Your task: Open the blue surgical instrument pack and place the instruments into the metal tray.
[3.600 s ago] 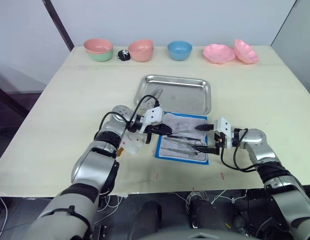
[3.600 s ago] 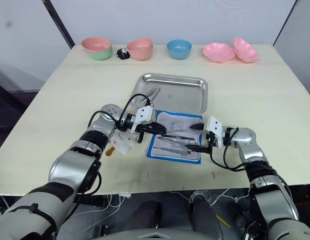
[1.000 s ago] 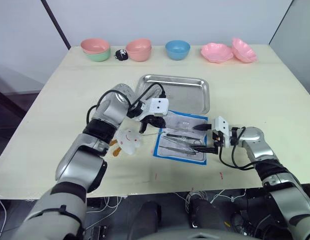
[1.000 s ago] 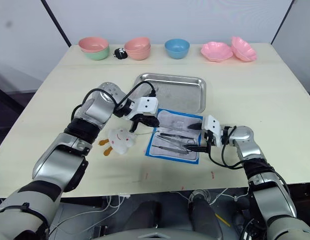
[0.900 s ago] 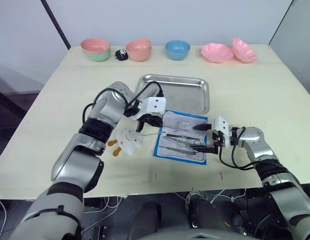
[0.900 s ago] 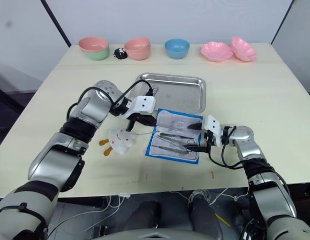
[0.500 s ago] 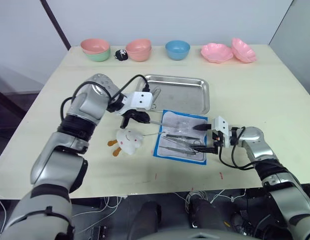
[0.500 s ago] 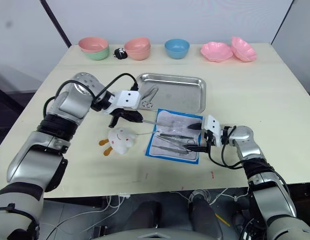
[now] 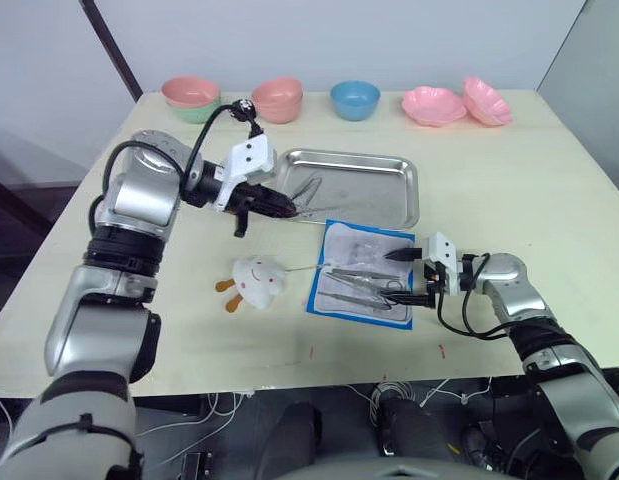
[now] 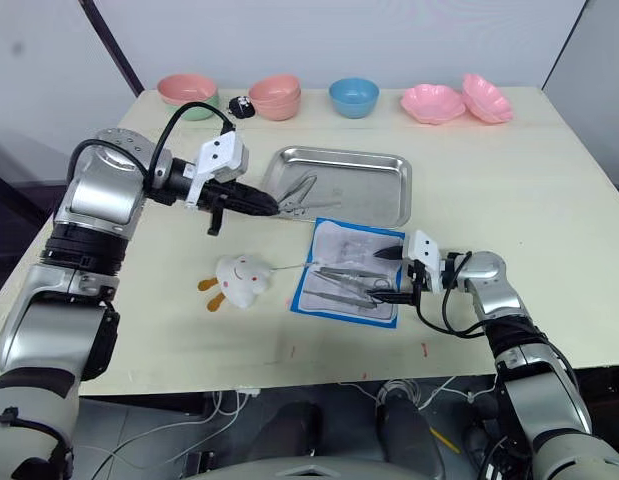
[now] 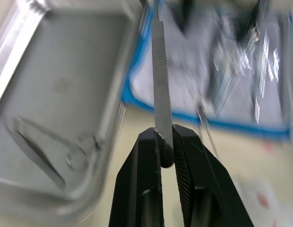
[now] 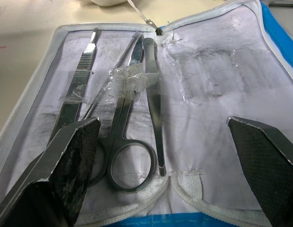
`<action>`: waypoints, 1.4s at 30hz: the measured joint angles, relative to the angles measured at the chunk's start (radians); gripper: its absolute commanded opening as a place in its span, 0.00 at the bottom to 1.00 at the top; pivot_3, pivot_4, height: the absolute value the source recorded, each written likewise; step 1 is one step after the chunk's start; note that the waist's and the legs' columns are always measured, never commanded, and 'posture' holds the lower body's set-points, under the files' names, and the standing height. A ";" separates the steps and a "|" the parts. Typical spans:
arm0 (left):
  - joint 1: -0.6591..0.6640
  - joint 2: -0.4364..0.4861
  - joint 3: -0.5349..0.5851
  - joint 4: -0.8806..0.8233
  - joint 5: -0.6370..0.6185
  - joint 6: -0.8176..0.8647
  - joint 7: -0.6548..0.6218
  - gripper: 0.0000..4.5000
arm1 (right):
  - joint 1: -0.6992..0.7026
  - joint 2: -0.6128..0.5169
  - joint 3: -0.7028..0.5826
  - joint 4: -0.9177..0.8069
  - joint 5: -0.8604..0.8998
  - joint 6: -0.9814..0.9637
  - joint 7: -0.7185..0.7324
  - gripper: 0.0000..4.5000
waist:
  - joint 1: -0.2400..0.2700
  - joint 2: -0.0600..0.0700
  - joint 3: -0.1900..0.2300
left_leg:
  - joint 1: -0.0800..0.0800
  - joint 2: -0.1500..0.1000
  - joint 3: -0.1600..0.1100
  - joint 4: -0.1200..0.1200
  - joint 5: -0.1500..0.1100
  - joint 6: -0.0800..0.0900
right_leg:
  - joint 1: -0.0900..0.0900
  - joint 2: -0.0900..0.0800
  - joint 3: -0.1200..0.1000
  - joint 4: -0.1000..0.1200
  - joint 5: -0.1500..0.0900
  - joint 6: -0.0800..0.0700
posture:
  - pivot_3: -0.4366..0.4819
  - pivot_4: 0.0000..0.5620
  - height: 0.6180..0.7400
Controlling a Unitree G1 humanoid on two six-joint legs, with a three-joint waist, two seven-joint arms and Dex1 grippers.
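Left fingers (image 11: 166,142) pinching a slim instrument (image 11: 160,94) over the metal tray (image 9: 379,205); right fingers (image 12: 165,142) spread wide over the open blue pack (image 9: 361,272), at the tray's 6 o'clock.

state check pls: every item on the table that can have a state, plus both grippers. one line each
blue surgical instrument pack: open, flat, inner face up.
instruments in pack: scissors, forceps and flat handle under clear tape.
metal tray: upright, scissors lying inside.
left gripper: shut on a slender flat instrument, held over the tray's near edge.
right gripper: open, at the pack's right edge.
white plush toy: lying left of pack.
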 measured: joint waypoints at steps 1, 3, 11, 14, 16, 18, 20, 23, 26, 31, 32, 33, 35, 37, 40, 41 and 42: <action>0.000 -0.009 0.005 0.000 -0.001 0.011 0.020 0.00 | 0.000 0.000 0.000 0.000 0.000 0.000 0.001 1.00 | 0.000 0.000 0.000 | 0.000 0.000 0.000 0.000 0.000 0.000 | 0.000 0.000 0.000 0.000 0.000 0.000 | 0.48 0.27 1.00; -0.001 -0.066 0.042 0.008 -0.001 0.058 0.133 0.00 | -0.001 -0.001 0.000 0.001 0.000 0.000 0.001 1.00 | 0.001 0.000 0.000 | 0.000 0.000 -0.002 0.000 0.000 0.000 | 0.000 0.000 0.000 0.000 0.000 0.000 | 0.48 0.27 1.00; 0.002 -0.270 0.124 0.010 -0.020 0.235 0.503 0.00 | -0.002 -0.002 0.001 0.001 -0.001 0.000 0.004 1.00 | 0.001 0.000 0.000 | 0.000 -0.001 -0.005 0.000 0.000 0.000 | 0.000 -0.001 0.000 0.001 0.002 -0.003 | 0.48 0.27 1.00; 0.011 -0.364 0.158 0.014 -0.016 0.264 0.690 0.00 | -0.002 -0.003 0.001 0.001 -0.001 0.000 0.004 1.00 | 0.001 0.000 0.000 | 0.000 -0.001 -0.005 0.000 0.000 0.000 | 0.000 -0.002 0.000 0.001 0.002 -0.003 | 0.48 0.27 1.00; 0.007 -0.413 0.177 0.034 -0.009 0.269 0.802 0.00 | -0.002 -0.002 0.001 0.000 -0.001 0.000 0.003 1.00 | 0.001 0.000 0.000 | 0.000 -0.001 -0.005 0.000 0.000 0.000 | 0.000 -0.002 0.000 0.001 0.002 -0.003 | 0.48 0.27 1.00; -0.003 -0.447 0.194 0.076 -0.004 0.269 0.898 0.00 | -0.002 -0.002 0.002 0.000 -0.001 0.000 0.003 1.00 | 0.001 0.000 0.000 | 0.000 -0.003 -0.005 0.000 0.000 0.000 | 0.000 -0.002 0.000 0.001 0.002 -0.003 | 0.48 0.27 1.00; -0.016 -0.467 0.199 0.121 0.008 0.265 0.969 0.00 | -0.002 -0.002 0.002 0.000 -0.001 0.000 0.003 1.00 | 0.001 0.000 0.000 | 0.000 -0.003 -0.006 0.000 0.000 0.000 | 0.000 -0.002 -0.001 0.001 0.002 -0.003 | 0.48 0.27 1.00; -0.037 -0.500 0.199 0.183 0.032 0.261 1.069 0.00 | -0.002 -0.003 0.002 0.000 -0.001 0.000 0.003 1.00 | 0.001 0.000 0.000 | 0.000 -0.004 -0.006 0.000 0.000 0.000 | 0.000 -0.002 -0.001 0.001 0.002 -0.003 | 0.48 0.27 1.00; -0.051 -0.531 0.202 0.239 0.033 0.281 1.136 0.00 | -0.002 -0.003 0.002 0.000 -0.001 0.000 0.003 1.00 | 0.001 0.000 0.000 | 0.000 -0.004 -0.006 0.000 0.000 0.000 | 0.000 -0.002 -0.001 0.001 0.002 -0.003 | 0.48 0.27 1.00; -0.069 -0.549 0.235 0.299 0.023 0.342 1.208 0.00 | -0.002 -0.002 0.002 0.000 -0.001 0.000 0.003 1.00 | 0.000 0.000 0.000 | 0.000 -0.004 -0.006 0.000 0.000 0.000 | 0.000 -0.002 -0.002 0.001 0.002 -0.003 | 0.48 0.27 1.00; -0.069 -0.555 0.243 0.305 0.020 0.357 1.227 0.00 | -0.002 -0.003 0.002 0.000 -0.001 0.000 0.003 1.00 | 0.000 0.000 0.000 | 0.000 -0.004 -0.007 0.000 0.000 0.000 | 0.000 -0.002 -0.002 0.001 0.002 -0.003 | 0.48 0.27 1.00; -0.068 -0.558 0.245 0.307 0.020 0.365 1.235 0.00 | -0.002 -0.003 0.002 0.000 -0.001 0.000 0.003 1.00 | 0.000 0.000 0.000 | 0.000 -0.004 -0.007 0.000 0.000 -0.001 | 0.000 -0.002 -0.002 0.001 0.002 -0.003 | 0.48 0.27 1.00; -0.068 -0.571 0.253 0.308 0.012 0.381 1.258 0.00 | -0.002 -0.003 0.002 0.000 -0.001 0.000 0.003 1.00 | 0.000 0.000 0.000 | 0.000 -0.004 -0.007 0.000 0.000 -0.001 | 0.000 -0.002 -0.002 0.001 0.002 -0.003 | 0.48 0.27 1.00; -0.067 -0.581 0.269 0.308 -0.001 0.395 1.273 0.00 | -0.002 -0.002 0.002 0.000 -0.001 0.000 0.003 1.00 | 0.000 0.000 0.000 | 0.000 -0.004 -0.007 0.000 0.000 -0.001 | 0.000 -0.002 -0.002 0.001 0.002 -0.003 | 0.48 0.27 1.00; -0.060 -0.580 0.270 0.309 -0.001 0.404 1.272 0.00 | -0.002 -0.002 0.002 0.000 -0.001 -0.001 0.003 1.00 | 0.000 0.000 0.000 | 0.000 -0.004 -0.007 0.000 0.000 -0.001 | 0.000 -0.002 -0.002 0.001 0.002 -0.003 | 0.48 0.27 1.00; -0.059 -0.580 0.270 0.310 -0.001 0.404 1.272 0.00 | -0.002 -0.002 0.002 0.000 -0.001 -0.001 0.003 1.00 | 0.000 0.000 0.000 | 0.000 -0.005 -0.007 0.000 0.000 -0.001 | 0.000 -0.002 -0.002 0.001 0.002 -0.003 | 0.48 0.27 1.00; -0.059 -0.580 0.270 0.314 -0.001 0.404 1.273 0.00 | -0.002 -0.002 0.002 0.000 -0.001 -0.001 0.003 1.00 | 0.000 0.000 0.000 | 0.000 -0.005 -0.007 0.000 0.000 -0.001 | 0.000 -0.002 -0.002 0.001 0.002 -0.003 | 0.48 0.27 1.00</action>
